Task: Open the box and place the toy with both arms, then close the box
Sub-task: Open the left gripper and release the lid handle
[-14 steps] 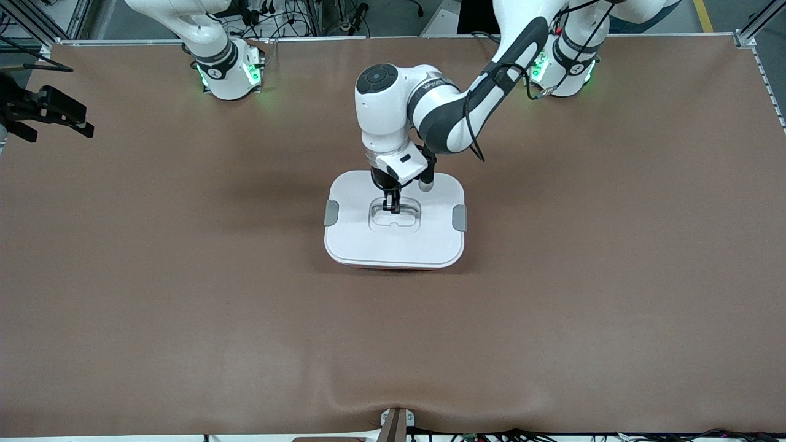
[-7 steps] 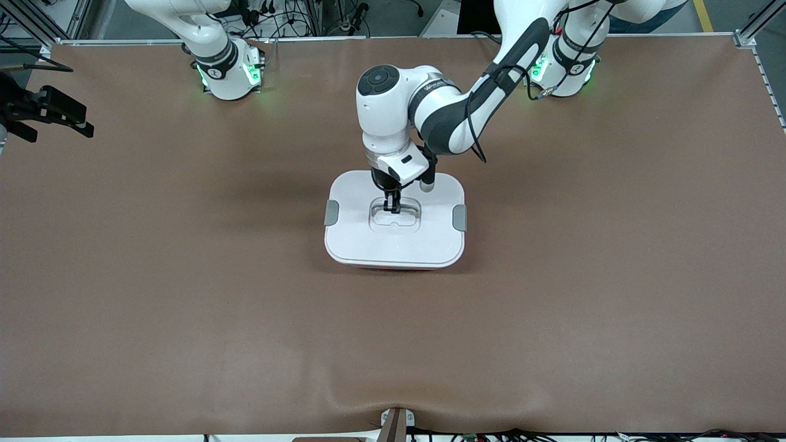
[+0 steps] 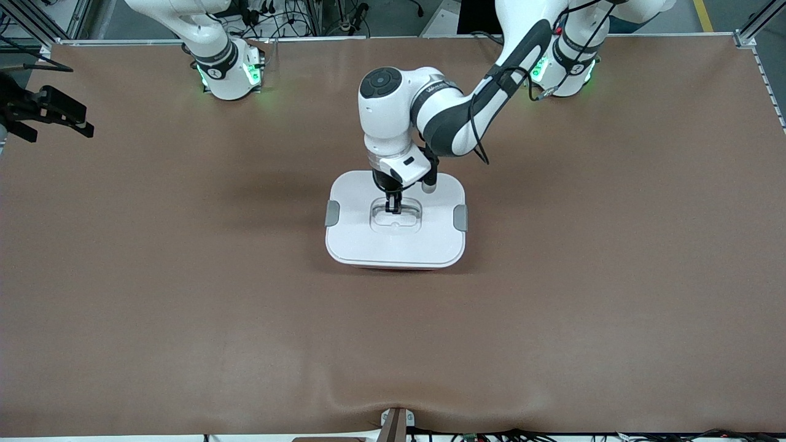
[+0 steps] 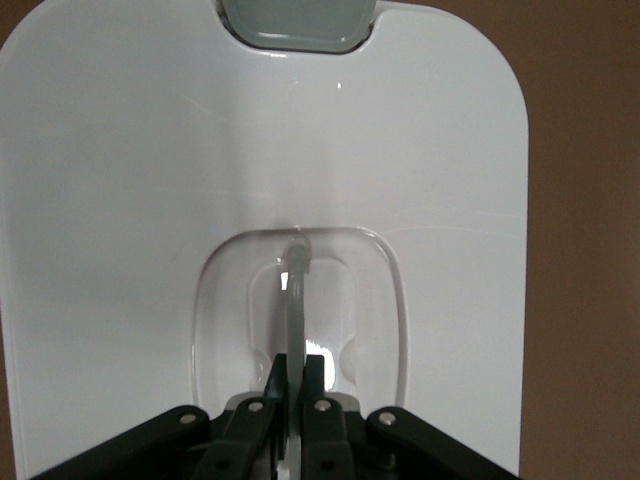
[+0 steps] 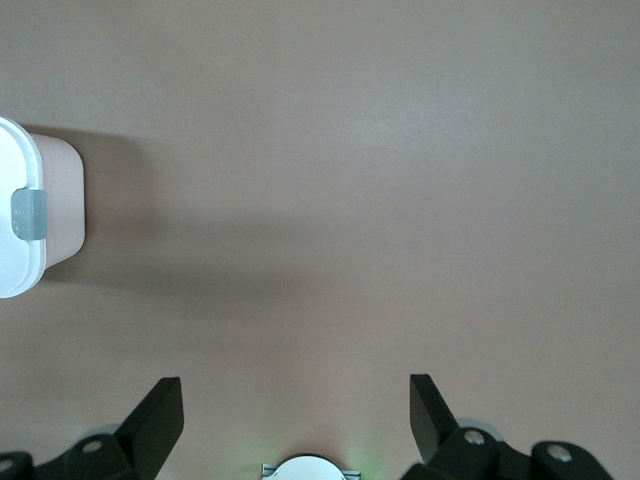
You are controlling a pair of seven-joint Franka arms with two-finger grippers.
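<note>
Showing one box (image 3: 395,238) sitting closed in the middle of a brown tabletop (image 3: 184,307), pink tub peeking out under one white lid (image 4: 120,200). Carrying two grey side clips (image 3: 332,213), one toward each arm's end of the tabletop. Bearing one clear recessed handle (image 4: 296,300) in the lid's centre.

Counting two white arms. Reaching down from the left arm's base, left gripper (image 3: 392,206) sitting in the handle recess, jaws pinched tight on the clear handle bar. Waiting out at the right arm's end of the tabletop, right gripper (image 3: 58,116) hanging above the tabletop edge, jaws spread fully wide and holding nothing, two black fingers (image 5: 155,420) standing apart over bare tabletop.

No toy showing in any view
</note>
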